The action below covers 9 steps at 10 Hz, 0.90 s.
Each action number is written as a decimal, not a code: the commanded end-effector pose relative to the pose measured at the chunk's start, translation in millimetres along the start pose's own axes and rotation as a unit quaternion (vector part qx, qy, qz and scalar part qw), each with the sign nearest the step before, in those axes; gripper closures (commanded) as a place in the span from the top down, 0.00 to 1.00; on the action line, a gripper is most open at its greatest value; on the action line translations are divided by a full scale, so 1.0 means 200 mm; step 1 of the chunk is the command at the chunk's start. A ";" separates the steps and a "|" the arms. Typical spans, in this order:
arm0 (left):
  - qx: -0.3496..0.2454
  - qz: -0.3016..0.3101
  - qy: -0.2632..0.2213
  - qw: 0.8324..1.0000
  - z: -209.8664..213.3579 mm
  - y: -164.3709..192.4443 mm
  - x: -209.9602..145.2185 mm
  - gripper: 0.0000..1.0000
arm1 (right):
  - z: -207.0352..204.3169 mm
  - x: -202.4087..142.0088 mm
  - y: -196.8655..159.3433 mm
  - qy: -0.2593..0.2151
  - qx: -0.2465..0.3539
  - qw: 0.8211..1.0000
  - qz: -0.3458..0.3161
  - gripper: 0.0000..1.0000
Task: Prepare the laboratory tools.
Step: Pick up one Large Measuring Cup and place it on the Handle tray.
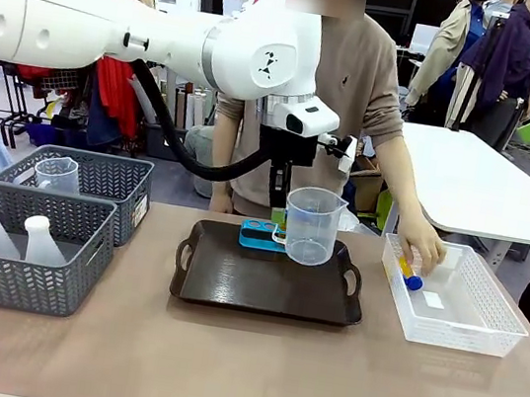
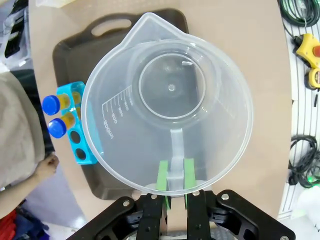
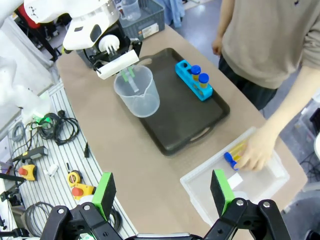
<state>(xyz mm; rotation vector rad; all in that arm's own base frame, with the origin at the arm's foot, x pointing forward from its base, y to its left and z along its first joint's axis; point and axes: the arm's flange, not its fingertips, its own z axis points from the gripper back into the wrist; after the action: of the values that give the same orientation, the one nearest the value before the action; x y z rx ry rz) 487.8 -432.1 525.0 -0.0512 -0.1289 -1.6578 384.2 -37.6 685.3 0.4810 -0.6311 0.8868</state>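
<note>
- Front view: the left gripper (image 1: 279, 223) is clamped on the handle of the clear plastic measuring beaker (image 1: 312, 226), which is upright over the dark brown rectangular tray (image 1: 232, 288). It is best lowered straight, clear of the blue four-hole rack (image 1: 258, 232) at the tray's far edge, and released only once seated.
- Left wrist view: green pads (image 2: 162, 175) pinch the handle. The beaker is empty, transparent and spouted, with printed graduations.
- Right wrist view: the right gripper (image 3: 163, 191) hangs spread wide and empty, off the tray's near side.
</note>
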 end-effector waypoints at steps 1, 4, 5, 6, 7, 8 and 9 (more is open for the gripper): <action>0.013 -0.040 0.003 0.999 -0.04 0.03 0.00 0.00 | 0.00 0.01 0.00 -0.008 0.004 1.000 0.005 1.00; -0.003 -0.032 0.037 0.999 -0.18 0.13 0.10 0.00 | 0.00 0.01 0.00 -0.008 0.004 1.000 0.005 1.00; 0.005 -0.023 0.042 0.999 -0.25 0.13 0.15 0.00 | 0.00 0.01 0.00 -0.008 0.004 1.000 0.005 1.00; 0.027 -0.010 0.056 0.998 -0.34 0.19 0.17 0.00 | 0.00 0.01 0.00 -0.008 0.004 1.000 0.005 1.00; 0.017 -0.009 0.057 0.998 -0.39 0.23 0.14 0.00 | 0.00 0.01 0.00 -0.008 0.004 1.000 0.005 1.00; 0.011 0.002 0.059 0.998 -0.45 0.26 0.16 0.00 | 0.00 0.01 0.00 -0.008 0.004 1.000 0.005 1.00; 0.012 0.010 0.062 0.998 -0.53 0.30 0.18 0.00 | 0.00 0.01 0.00 -0.008 0.004 1.000 0.005 1.00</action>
<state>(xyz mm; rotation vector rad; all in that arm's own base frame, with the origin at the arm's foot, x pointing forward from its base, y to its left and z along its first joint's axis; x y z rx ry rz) 539.5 -475.6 426.7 0.0468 -0.0537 -1.6690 384.2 -37.6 685.3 0.4810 -0.6310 0.8867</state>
